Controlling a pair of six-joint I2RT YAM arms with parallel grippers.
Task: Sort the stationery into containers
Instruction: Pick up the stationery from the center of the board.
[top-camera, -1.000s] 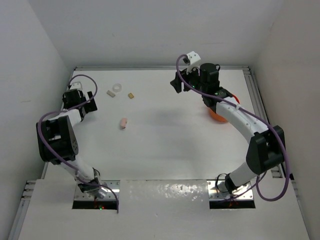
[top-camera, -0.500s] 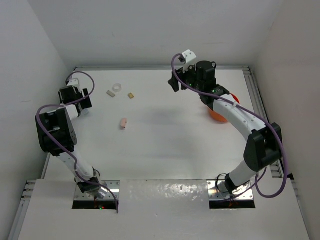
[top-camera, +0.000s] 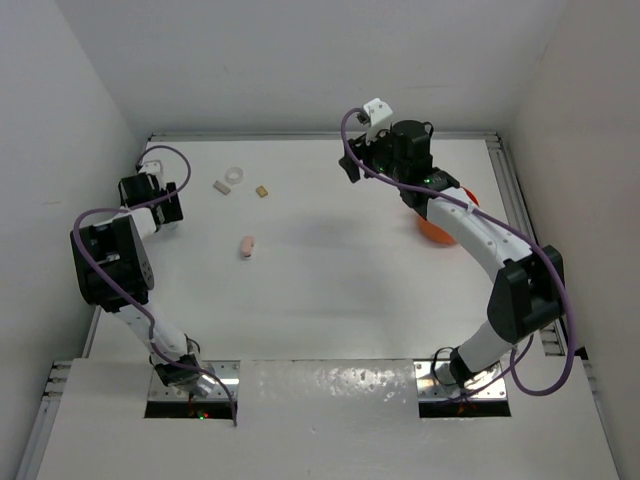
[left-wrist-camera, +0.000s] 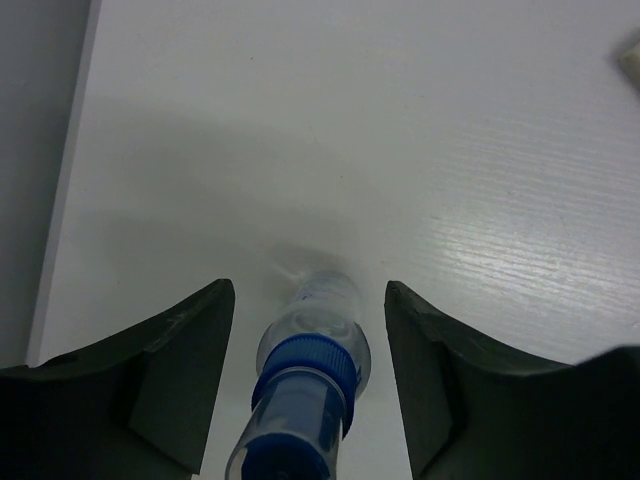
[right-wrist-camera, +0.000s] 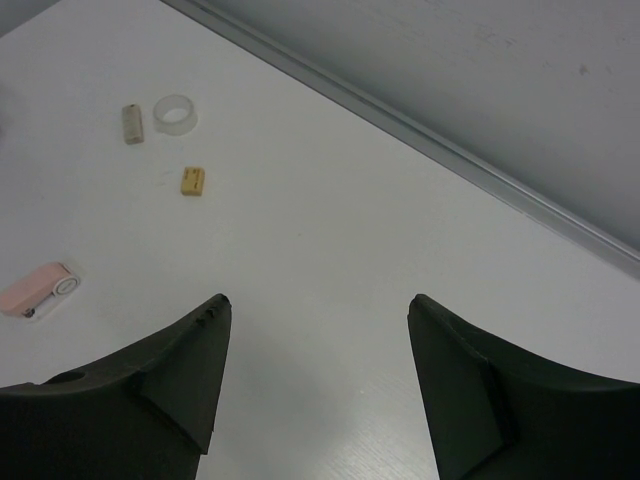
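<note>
My left gripper is at the far left of the table. In the left wrist view it is open around a clear blue-capped bottle, with a gap on each side and the cap towards the camera. The bottle is mostly hidden in the top view. My right gripper is open and empty above the table's far middle; the right wrist view shows bare table between its fingers. The orange tub is mostly hidden under the right arm.
A clear tape ring, a beige block, a tan block and a pink item with a spiral end lie at the far left-centre. White walls enclose the table on the left, back and right.
My left gripper has shifted a little towards the far left wall. My right gripper has moved slightly left. The loose items have not moved.
</note>
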